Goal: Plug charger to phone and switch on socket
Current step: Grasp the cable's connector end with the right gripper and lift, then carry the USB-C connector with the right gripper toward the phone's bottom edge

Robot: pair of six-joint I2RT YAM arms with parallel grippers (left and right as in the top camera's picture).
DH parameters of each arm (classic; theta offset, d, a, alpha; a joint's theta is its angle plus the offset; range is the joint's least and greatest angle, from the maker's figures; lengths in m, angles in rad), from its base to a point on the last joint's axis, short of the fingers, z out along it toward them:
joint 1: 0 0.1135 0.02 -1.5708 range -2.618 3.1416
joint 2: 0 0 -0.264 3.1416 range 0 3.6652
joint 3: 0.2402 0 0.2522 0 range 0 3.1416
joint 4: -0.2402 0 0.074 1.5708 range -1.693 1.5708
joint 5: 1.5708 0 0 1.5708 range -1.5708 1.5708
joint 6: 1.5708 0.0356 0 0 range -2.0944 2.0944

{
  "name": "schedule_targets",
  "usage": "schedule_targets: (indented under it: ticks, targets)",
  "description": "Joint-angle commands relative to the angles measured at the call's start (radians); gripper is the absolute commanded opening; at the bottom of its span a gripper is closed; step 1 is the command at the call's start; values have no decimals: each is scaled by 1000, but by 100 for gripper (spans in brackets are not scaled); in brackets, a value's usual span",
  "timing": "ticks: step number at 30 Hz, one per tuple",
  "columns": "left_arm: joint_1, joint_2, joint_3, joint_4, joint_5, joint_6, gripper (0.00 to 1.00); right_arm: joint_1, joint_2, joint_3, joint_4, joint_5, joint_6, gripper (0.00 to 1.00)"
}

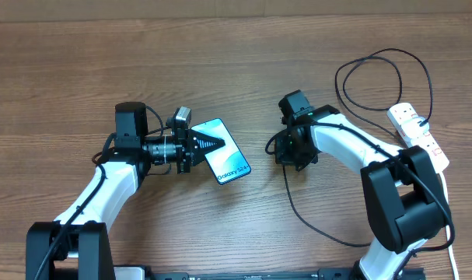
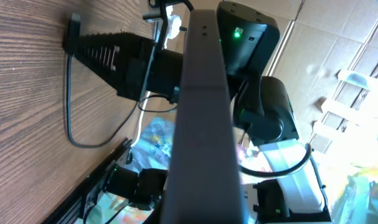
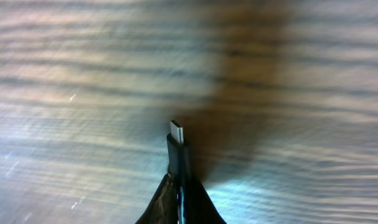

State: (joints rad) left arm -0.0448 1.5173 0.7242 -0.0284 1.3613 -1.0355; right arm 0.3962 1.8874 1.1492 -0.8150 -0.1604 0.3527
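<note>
The phone (image 1: 231, 161) is held up above the table's middle left, its light blue screen facing up. My left gripper (image 1: 212, 145) is shut on the phone's left end; in the left wrist view the phone's dark edge (image 2: 201, 106) fills the middle of the frame. To the right, my right gripper (image 1: 291, 159) points down at the table and is shut on the charger's small black plug (image 3: 178, 146), whose metal tip sticks out beyond the fingertips (image 3: 165, 196). The thin black charger cable (image 1: 299, 208) trails toward the front. The white socket (image 1: 419, 135) lies at the far right.
The charger cable loops (image 1: 385, 58) across the back right of the table near the socket. The right arm's dark body (image 2: 257, 93) stands opposite the phone in the left wrist view. Bare wooden table (image 1: 259, 70) lies between and behind the two grippers.
</note>
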Motion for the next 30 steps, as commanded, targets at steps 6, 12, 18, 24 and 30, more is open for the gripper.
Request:
schedule_targets:
  ticks: [6, 12, 18, 24, 30]
  targets:
    - [3, -1, 8, 7, 44, 72, 4, -67, -198, 42, -117, -145, -122, 4]
    - [3, -1, 8, 7, 41, 71, 4, -64, -197, 1, -116, 170, -26, 4]
    - [3, -1, 8, 7, 42, 71, 4, -64, -168, -145, 77, 189, 22, 4]
    - [3, -1, 8, 7, 42, 71, 4, -64, -168, -168, 140, 190, 22, 22]
    - [3, -1, 8, 7, 42, 71, 4, -64, -168, -168, 172, 190, 22, 31]
